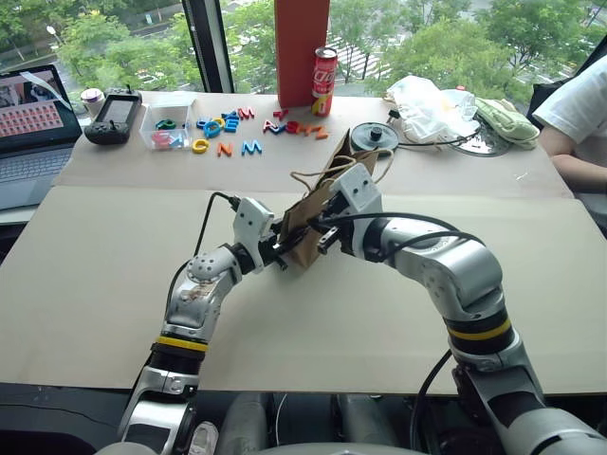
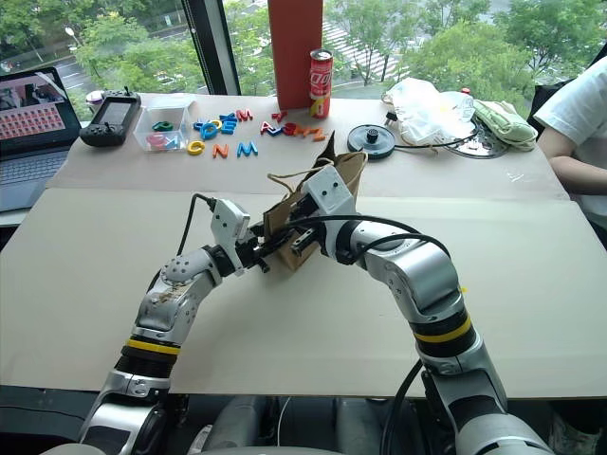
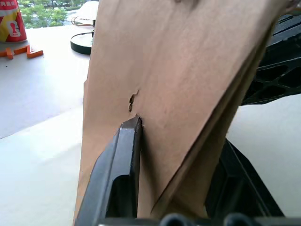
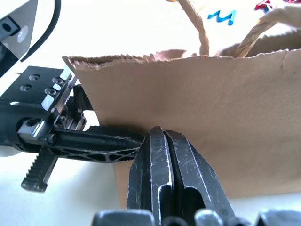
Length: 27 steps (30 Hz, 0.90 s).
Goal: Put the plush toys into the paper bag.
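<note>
Two grippers meet on the paper bag [image 1: 318,213], standing on the table [image 1: 114,275] between them: the right gripper [image 4: 162,136] is shut against the outside of one wall, the left gripper [image 3: 181,155] straddles an edge, fingers nearly closed on paper. The bag's mouth tilts up and away (handles toward the window). No plush toys visible. The red can's [image 1: 324,81] lettering is readable.

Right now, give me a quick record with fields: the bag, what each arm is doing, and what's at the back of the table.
paper bag: brown, standing on the table between both arms
right gripper: fingers shut, touching the bag's wall
left gripper: fingers astride the bag's edge
back of table: plastic letters, red can, white plastic bag
plush toys: cannot tell where
</note>
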Available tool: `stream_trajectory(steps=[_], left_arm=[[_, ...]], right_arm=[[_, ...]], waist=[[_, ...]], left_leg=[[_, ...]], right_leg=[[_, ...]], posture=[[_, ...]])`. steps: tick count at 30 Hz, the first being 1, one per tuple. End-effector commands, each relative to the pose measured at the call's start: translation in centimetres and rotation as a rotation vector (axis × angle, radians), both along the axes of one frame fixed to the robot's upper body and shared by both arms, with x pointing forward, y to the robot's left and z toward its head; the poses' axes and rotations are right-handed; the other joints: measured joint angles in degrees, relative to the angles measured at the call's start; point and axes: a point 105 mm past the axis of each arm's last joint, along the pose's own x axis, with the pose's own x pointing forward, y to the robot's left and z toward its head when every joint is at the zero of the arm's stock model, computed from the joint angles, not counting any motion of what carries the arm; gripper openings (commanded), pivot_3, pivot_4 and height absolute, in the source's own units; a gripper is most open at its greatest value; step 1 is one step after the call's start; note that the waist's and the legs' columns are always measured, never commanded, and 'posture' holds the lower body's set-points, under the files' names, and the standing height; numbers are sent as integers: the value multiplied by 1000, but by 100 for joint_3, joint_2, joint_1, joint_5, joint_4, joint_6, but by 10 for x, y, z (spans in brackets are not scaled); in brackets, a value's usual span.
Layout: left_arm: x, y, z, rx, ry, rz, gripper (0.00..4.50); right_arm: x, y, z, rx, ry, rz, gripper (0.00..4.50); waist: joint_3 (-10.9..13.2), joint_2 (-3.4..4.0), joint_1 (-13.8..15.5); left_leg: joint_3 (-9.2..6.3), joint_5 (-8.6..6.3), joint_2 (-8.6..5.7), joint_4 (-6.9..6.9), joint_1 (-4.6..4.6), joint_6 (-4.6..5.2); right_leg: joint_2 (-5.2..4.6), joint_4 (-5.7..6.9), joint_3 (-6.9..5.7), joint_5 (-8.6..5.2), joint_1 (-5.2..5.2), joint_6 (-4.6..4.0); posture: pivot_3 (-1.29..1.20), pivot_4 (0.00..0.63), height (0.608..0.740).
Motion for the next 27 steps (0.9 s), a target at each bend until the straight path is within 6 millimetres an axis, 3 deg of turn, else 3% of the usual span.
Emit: stream_trajectory(steps=[1,10,20,24,27], left_arm=[[1,-4,14,-10,-61,-6,17],[4,-3,17,-22,-67,2,17],[3,-4,21,-41,-73,-22,17],[2,8,36,-95,-105,-40,17],[-10,19,47,-51,-142,-154,17]], right_arm=[[0,0,12,2,-44,-1,0],[-14,-54,5,-50,-43,-40,0],[-11,-91,17,-38,-72,-112,0],[-5,-114,27,-13,-99,-169,0],[0,-126,34,0,-107,-209,0]], waist=[[0,0,0],[0,-1,50],[0,-1,5],[0,-1,8],[0,-1,-4]], left_leg=[[0,0,0,0,0,0],[-1,-1,-5,0,-2,2],[-3,-1,-3,1,2,2],[-2,-1,-4,0,0,2],[-2,-1,-4,1,1,2]], right_leg=[[0,0,0,0,0,0],[-9,-9,-2,1,5,2],[3,-6,1,0,5,1],[-1,-7,1,1,5,2],[1,-7,0,1,5,2]], posture=[[0,150,739],[0,150,739],[0,150,739],[0,150,739],[0,150,739]])
